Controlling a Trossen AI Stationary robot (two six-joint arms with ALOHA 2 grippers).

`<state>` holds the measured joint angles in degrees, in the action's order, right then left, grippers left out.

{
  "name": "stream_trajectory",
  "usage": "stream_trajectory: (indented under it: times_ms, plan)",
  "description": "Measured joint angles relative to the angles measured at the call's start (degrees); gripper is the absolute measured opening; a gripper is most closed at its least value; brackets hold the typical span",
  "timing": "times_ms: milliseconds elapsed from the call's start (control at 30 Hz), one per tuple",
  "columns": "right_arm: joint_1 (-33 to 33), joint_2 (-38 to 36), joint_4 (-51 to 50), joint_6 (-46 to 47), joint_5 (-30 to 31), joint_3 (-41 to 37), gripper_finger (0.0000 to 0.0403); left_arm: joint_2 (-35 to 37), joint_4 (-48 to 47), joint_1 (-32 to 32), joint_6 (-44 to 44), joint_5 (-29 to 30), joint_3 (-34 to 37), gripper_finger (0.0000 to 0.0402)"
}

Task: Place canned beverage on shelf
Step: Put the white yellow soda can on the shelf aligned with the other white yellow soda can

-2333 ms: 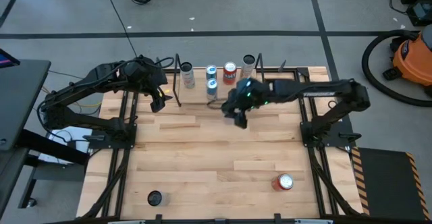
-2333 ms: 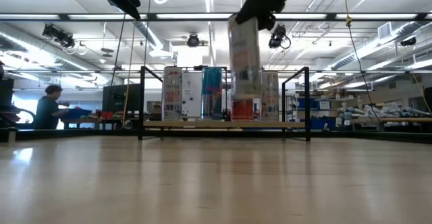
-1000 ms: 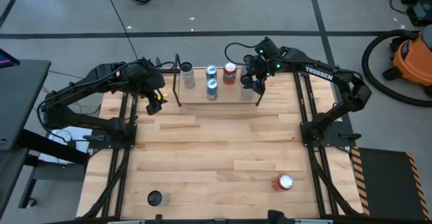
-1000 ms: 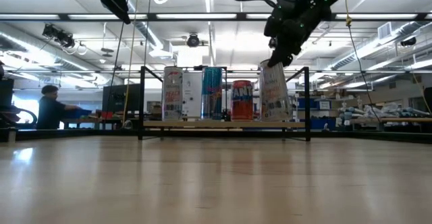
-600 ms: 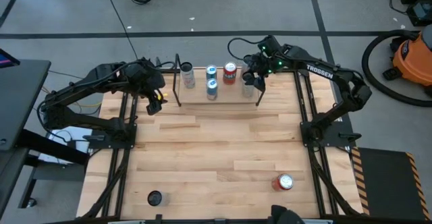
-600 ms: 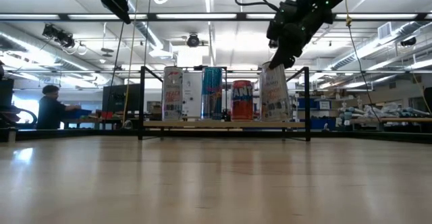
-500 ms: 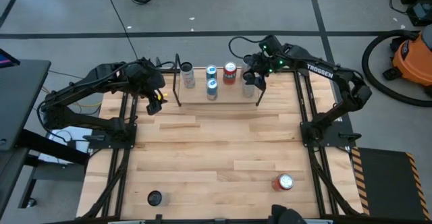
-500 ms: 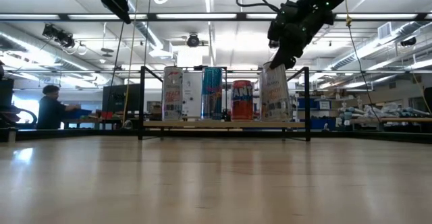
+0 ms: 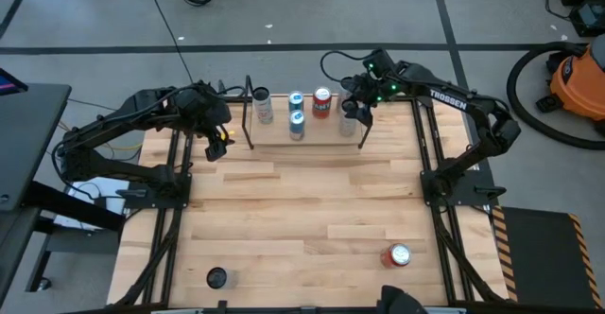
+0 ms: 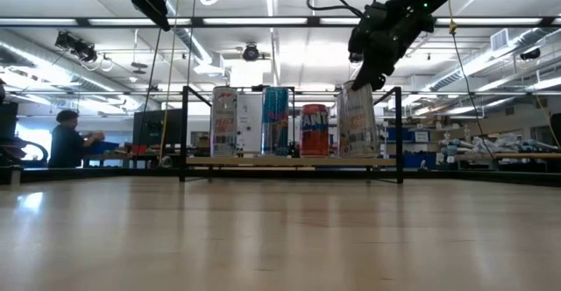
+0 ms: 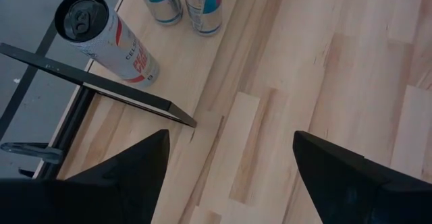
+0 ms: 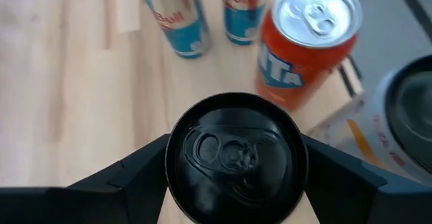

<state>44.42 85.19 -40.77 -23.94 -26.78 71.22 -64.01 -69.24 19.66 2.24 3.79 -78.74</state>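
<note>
Right wrist view alone: black-topped can [image 12: 236,163] framed by right pincer [image 12: 235,143], beside orange soda can [image 12: 297,62]; clamped or loose, cannot tell. Low view: same can upright at right end of shelf [image 10: 289,162], centre frame. Left pincer [image 11: 229,135] apart, empty, left of shelf. Wooden surface [image 9: 302,210]: red can [image 9: 397,255] lower right, dark can [image 9: 217,277] lower left. Person [image 10: 66,142] far left in room.

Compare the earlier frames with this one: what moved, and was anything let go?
The right gripper carried the black-topped can from above mid-table to the shelf's right end, where it now stands upright. The gripper remains around its top, widening. The left gripper, other shelf cans and the two cans near the table's front stayed put.
</note>
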Motion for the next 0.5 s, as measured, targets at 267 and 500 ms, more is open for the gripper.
stream_trajectory:
  times_ms: [267, 500]
  plan:
    - [-1.0, 0.0, 0.0, 0.2, 5.0, 0.0, 0.0305, 0.0, 0.0, 0.0, 0.0, 0.0, 0.0, 0.0316]
    - [-1.4, 0.0, 0.2, 0.1, 2.6, 0.0, 0.0306, 0.0, 0.1, 0.0, 0.1, 0.0, 0.0, 0.0316]
